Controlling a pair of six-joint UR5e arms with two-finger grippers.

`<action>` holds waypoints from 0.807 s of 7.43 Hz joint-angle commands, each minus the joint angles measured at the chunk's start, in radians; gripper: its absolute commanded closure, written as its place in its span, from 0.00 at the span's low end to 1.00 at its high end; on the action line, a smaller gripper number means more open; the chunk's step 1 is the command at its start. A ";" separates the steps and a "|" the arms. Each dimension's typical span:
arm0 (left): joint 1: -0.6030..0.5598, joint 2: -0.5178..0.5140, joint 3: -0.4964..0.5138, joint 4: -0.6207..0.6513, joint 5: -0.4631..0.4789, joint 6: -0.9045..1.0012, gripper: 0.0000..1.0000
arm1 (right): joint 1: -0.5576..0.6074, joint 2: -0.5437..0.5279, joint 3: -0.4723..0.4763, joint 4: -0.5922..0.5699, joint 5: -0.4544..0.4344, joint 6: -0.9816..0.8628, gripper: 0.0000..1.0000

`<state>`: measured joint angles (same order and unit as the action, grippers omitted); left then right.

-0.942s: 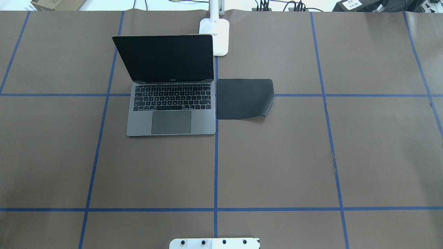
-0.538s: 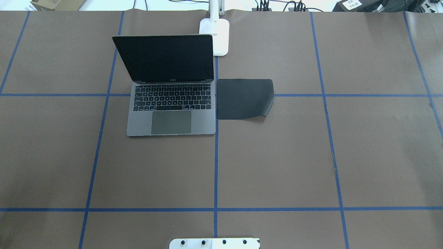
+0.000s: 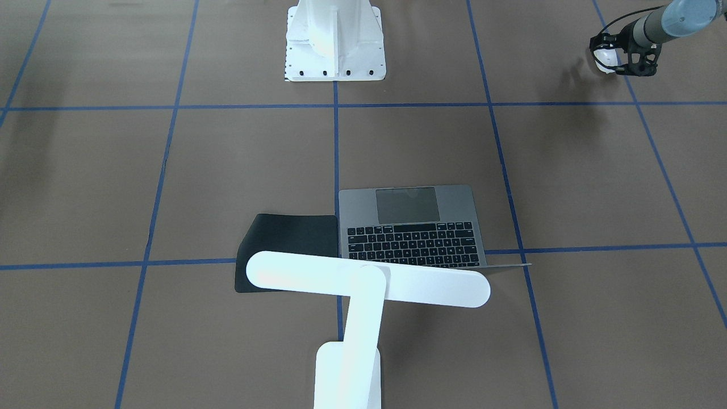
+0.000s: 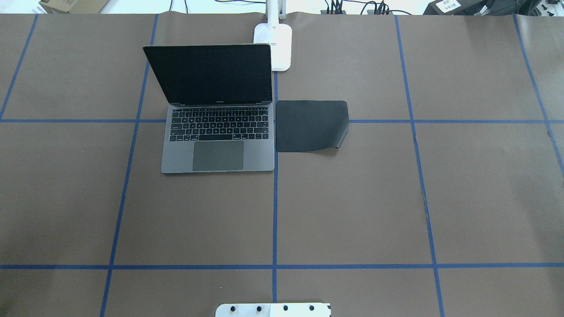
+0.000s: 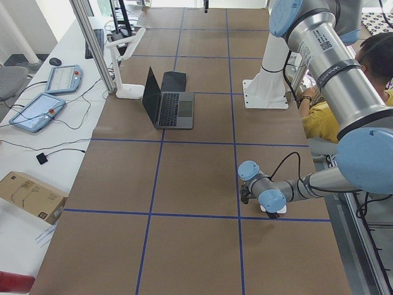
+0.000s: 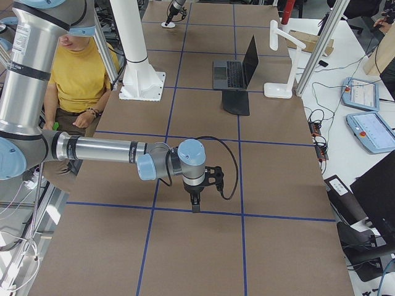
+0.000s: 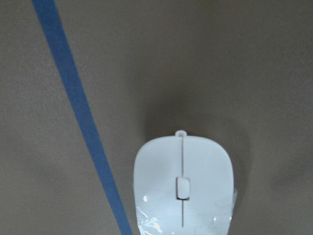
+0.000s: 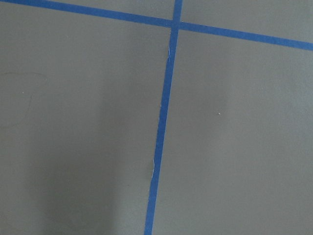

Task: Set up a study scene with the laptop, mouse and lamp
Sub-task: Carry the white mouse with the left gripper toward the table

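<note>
Outside the overhead's frame, left hand (image 3: 610,57) sits over mouse (image 7: 182,188) on table (image 4: 352,211), grip unclear; right hand (image 6: 195,203) shows only in side view, can't tell. Farther: open laptop (image 4: 218,132), then lamp (image 4: 274,46).

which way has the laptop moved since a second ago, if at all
No. In the overhead view the laptop has its right edge along the vertical tape line, exactly as before.

A robotics lab, plainly: a brown-papered table (image 4: 352,198) gridded in blue tape (image 4: 274,220), teach pendants (image 5: 37,112) on the side bench (image 5: 73,172), and an industrial robot arm (image 5: 331,64) looming over.
</note>
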<state>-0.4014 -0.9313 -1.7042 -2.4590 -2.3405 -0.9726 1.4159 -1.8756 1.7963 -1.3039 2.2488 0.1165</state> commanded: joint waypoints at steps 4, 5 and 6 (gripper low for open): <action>0.019 -0.006 0.005 0.000 0.001 0.000 0.29 | 0.000 0.003 0.002 0.000 0.000 0.000 0.00; 0.019 -0.006 0.005 0.000 0.001 0.000 0.32 | 0.000 0.004 0.002 0.000 0.000 0.000 0.00; 0.019 -0.006 0.005 0.000 0.001 0.000 0.36 | 0.000 0.004 0.002 0.000 0.000 0.000 0.00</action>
<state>-0.3830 -0.9372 -1.6997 -2.4590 -2.3394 -0.9726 1.4159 -1.8721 1.7978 -1.3039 2.2488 0.1166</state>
